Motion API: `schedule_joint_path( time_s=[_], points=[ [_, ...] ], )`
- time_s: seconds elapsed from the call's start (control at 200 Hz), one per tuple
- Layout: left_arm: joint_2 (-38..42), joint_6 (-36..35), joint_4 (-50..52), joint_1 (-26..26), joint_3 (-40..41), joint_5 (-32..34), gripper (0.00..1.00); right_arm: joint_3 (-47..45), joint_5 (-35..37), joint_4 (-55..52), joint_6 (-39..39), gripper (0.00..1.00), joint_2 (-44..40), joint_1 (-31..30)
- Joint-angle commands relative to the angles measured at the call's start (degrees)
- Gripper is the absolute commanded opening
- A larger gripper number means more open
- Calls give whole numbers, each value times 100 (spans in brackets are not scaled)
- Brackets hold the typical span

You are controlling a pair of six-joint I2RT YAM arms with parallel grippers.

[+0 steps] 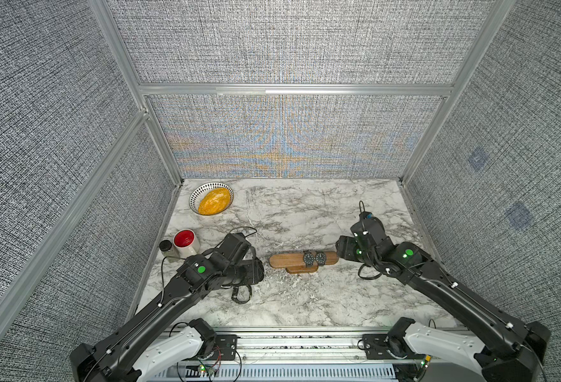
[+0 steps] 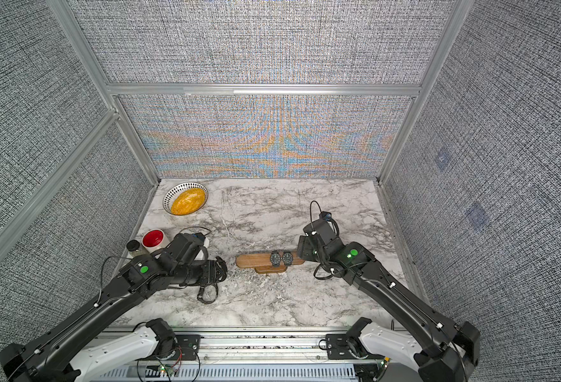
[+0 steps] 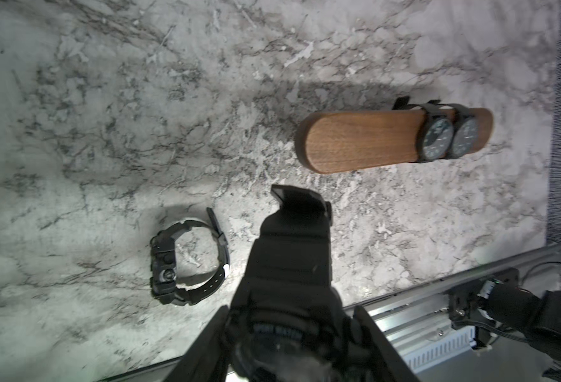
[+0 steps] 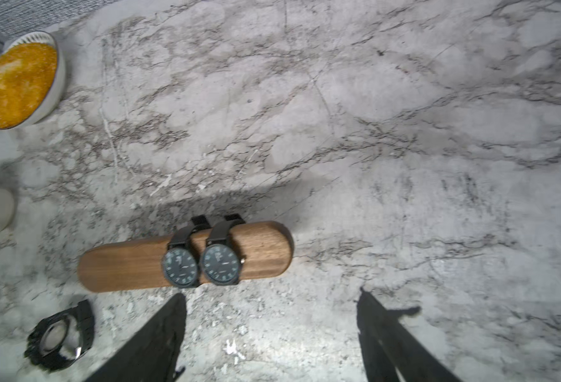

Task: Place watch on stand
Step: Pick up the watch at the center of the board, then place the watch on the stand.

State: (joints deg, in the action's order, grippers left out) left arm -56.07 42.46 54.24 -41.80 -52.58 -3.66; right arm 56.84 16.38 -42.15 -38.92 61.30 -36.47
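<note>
Marble tabletop (image 1: 305,211) bears stand (image 1: 285,260); fabric walls (image 1: 272,43).

Patterned bowl (image 1: 194,197), orange-yellow filling, far left corner; red-lined mug (image 1: 191,250) beside black-lidded jar (image 1: 166,248), left edge.

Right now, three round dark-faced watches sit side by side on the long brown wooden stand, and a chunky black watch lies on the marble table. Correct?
Only two round dark-faced watches sit on the long brown wooden stand; the right wrist view shows it. The rest is right.
</note>
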Motion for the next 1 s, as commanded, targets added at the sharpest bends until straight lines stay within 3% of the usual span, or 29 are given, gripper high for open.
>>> schedule_joint_path(
  time_s=[0.0, 0.275, 0.52, 0.991],
  points=[
    [-254, -60, 44, 5, 9, 289, 14, -122, -54, 8, 486, 82, 32, 369],
    [-1180, -429, -462, 5, -82, 621, 12, -440, -567, 300, 917, 81, 316, 1217],
    [-2036, -743, -451, 5, -442, 677, 11, -738, -912, 685, 1104, 80, 622, 1505],
    [-2811, -985, -676, 5, -754, 662, 9, -858, -1187, 1026, 1220, 79, 1311, 1858]
  ],
)
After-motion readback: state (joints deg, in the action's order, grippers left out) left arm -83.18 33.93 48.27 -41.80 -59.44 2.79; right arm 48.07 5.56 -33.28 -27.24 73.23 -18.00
